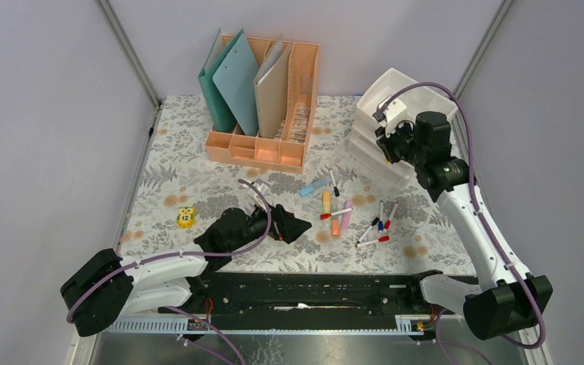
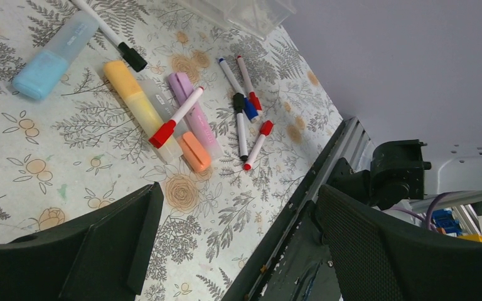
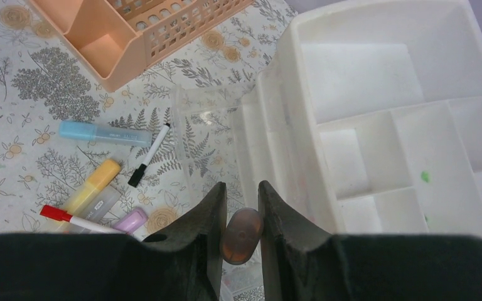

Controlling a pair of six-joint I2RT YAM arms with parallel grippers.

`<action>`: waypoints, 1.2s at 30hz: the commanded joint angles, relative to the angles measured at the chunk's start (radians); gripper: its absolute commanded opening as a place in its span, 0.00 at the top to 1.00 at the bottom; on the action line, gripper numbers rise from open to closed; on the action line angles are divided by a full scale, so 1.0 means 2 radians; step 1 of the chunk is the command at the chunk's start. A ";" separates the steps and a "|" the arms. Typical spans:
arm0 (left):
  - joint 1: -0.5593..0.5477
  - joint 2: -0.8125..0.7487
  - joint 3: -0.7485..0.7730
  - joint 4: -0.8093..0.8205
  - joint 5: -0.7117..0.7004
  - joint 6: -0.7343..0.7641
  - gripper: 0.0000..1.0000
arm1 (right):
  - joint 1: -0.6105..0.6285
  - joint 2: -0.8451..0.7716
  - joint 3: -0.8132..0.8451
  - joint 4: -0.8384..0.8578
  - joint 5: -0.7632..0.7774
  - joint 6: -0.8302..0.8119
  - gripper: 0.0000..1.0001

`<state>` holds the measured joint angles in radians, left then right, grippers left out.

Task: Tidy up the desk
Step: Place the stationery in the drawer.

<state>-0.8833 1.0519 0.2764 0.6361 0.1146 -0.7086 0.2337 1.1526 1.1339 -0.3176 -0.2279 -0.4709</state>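
Observation:
The desk (image 1: 198,179) is covered in a fern-and-flower cloth. Blue (image 1: 313,187), yellow (image 1: 325,201), purple (image 1: 346,217) and orange (image 1: 335,226) highlighters lie at its middle, with several markers (image 1: 376,226) beside them. My left gripper (image 1: 289,226) hovers over the desk, left of them. In the left wrist view it (image 2: 238,238) is open and empty. My right gripper (image 1: 390,144) hangs over the white drawer unit (image 1: 380,106). In the right wrist view it (image 3: 241,207) is shut on a small orange-brown oval-ended object (image 3: 241,235).
A peach file rack (image 1: 274,144) holding folders stands at the back. A yellow number-12 figure (image 1: 186,217) sits at the left. The unit's top tray (image 3: 376,81) has bare compartments. A clear drawer (image 3: 207,125) sticks out from the unit towards the highlighters.

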 commanded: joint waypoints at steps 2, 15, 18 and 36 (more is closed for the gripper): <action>0.002 -0.015 -0.007 0.051 0.022 0.002 0.01 | 0.001 0.017 -0.027 0.005 -0.001 -0.001 0.96; 0.001 0.002 -0.009 0.073 0.029 -0.003 0.01 | 0.001 0.064 0.014 0.005 -0.001 -0.001 0.96; 0.002 -0.003 -0.016 0.076 0.027 -0.005 0.01 | -0.002 0.069 0.019 0.005 -0.001 -0.001 0.96; 0.002 -0.008 -0.017 0.073 0.025 0.000 0.01 | -0.046 0.029 -0.037 0.005 -0.001 -0.001 0.96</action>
<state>-0.8833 1.0344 0.2379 0.7128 0.1493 -0.7120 0.1463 1.2255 1.0622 -0.3290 -0.2276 -0.4709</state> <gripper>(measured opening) 0.987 0.295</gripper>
